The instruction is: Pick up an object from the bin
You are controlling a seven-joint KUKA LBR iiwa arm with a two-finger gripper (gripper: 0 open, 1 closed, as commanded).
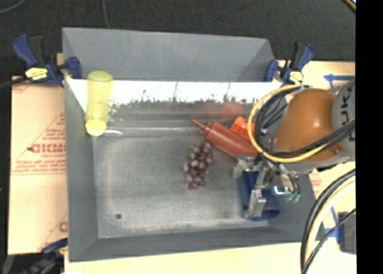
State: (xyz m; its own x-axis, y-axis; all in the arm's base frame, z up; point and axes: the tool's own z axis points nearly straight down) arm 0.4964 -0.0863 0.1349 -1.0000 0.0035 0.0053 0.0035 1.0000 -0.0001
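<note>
Apparently the thing at stake is the blue object (246,192) in the near right corner of the bin (81,195), close against the right wall, with the gripper (258,202) directly over it and covering much of it. Its long axis seems to run from the far side toward the near side, roughly along that wall. Both ends are too hidden to say which way it points, and I cannot tell whether the gripper is open or closed on it. The main risk is probably the corner itself. With so little room beside the wall, the gripper could catch the metal or take only an edge of the blue object, which might then slip on lifting. The red squeeze bottle (227,138), nozzle aimed up-left, lies just beyond and could be nudged. The purple grapes (198,165) sit apart, and the yellow cylinder (99,102) is well clear.
</note>
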